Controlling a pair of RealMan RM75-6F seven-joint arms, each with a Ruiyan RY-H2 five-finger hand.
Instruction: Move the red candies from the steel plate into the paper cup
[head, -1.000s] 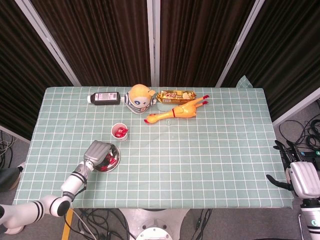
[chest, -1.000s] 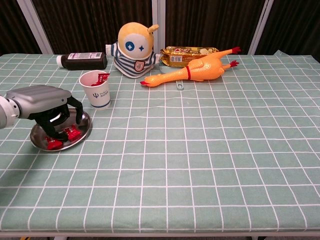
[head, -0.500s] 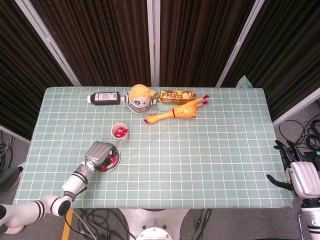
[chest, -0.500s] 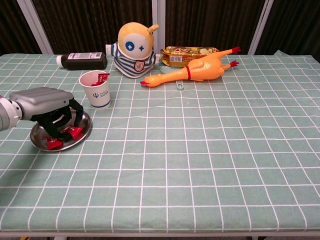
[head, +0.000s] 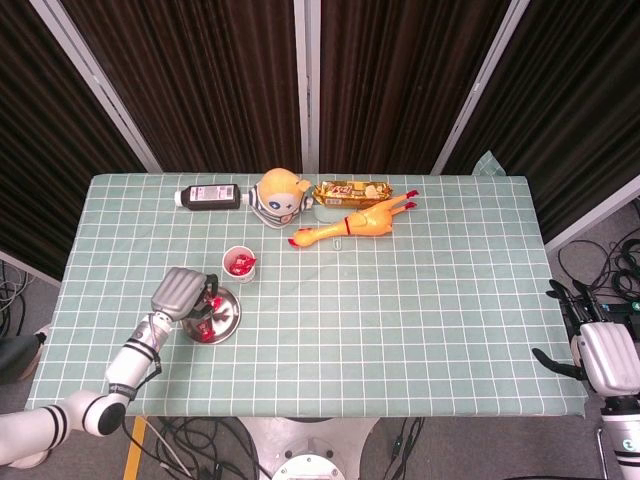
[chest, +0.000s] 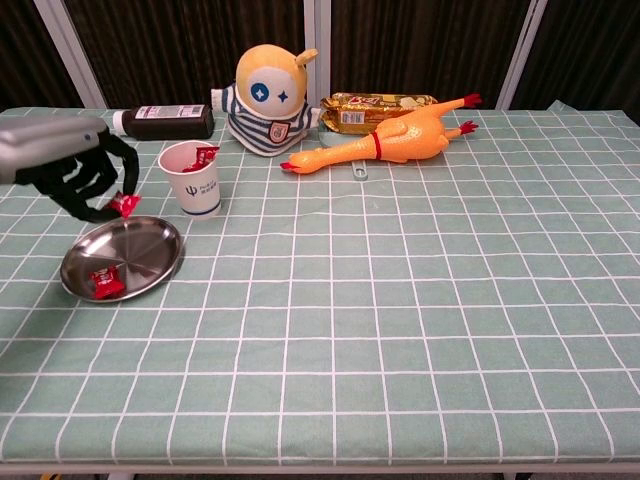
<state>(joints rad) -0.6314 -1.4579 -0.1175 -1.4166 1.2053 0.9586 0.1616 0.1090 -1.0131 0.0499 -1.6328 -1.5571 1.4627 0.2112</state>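
Candy (head: 211, 301), seen from the head, hangs pinched in the left hand (head: 184, 293) above the plate (head: 226, 318) near the table's left edge. Right hand (head: 598, 352) idles off-table, fingers spread. Chest view: one candy (chest: 105, 281) left on the plate, cup (chest: 193, 178) just beside; light, crinkly, slippery wrappers, best pinched mid-body.

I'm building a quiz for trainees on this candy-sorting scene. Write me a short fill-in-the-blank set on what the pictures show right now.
1. The left robot hand pinches a red ____ above the table.
2. On the steel plate, the number of candies left is ____.
3. The paper cup stands upright, with red candies already ____ it.
4. The right robot hand hangs beyond the table's ____ edge.

Missing words: candy; one; inside; right
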